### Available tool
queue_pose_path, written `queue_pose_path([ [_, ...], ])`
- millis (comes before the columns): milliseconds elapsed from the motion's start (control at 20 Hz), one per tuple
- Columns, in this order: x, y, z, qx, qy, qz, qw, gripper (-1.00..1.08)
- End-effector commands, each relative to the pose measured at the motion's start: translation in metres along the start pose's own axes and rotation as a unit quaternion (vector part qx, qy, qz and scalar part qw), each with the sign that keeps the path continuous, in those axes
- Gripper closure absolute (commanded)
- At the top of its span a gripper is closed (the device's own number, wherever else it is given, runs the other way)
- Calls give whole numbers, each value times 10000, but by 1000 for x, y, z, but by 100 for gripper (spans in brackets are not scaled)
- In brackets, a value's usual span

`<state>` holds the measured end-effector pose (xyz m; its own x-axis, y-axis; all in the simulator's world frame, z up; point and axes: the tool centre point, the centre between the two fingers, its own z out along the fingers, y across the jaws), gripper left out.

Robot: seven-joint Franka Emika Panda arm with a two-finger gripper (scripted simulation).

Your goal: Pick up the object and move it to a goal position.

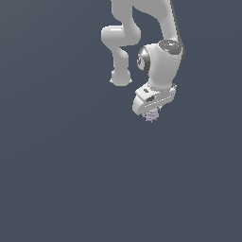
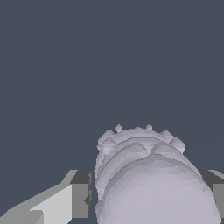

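Observation:
The object is a small pale lavender-grey lump with a spiky outline, showing just under the white hand in the exterior view. My gripper is shut on it, and its fingers are mostly hidden behind the hand and the lump. In the wrist view the object fills the space between the two fingers, with a dark pad pressed against each of its sides. Its bumpy ridged end juts out past the fingertips. My gripper holds it against a plain dark background.
The white arm comes down from the upper middle of the exterior view, with an elbow link to its left. Everything around is a flat dark slate-blue backdrop with no edges or other objects.

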<state>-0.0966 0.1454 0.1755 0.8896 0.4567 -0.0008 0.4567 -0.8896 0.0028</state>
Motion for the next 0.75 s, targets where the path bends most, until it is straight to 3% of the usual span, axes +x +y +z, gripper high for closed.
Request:
queue_pose_path([
  [0, -3, -24, -15, -3, -2, 4, 10000, 108],
  [350, -7, -75, -49, 1, -1, 4, 10000, 108],
  [700, -7, -94, -61, 11, 2, 5, 10000, 108],
])
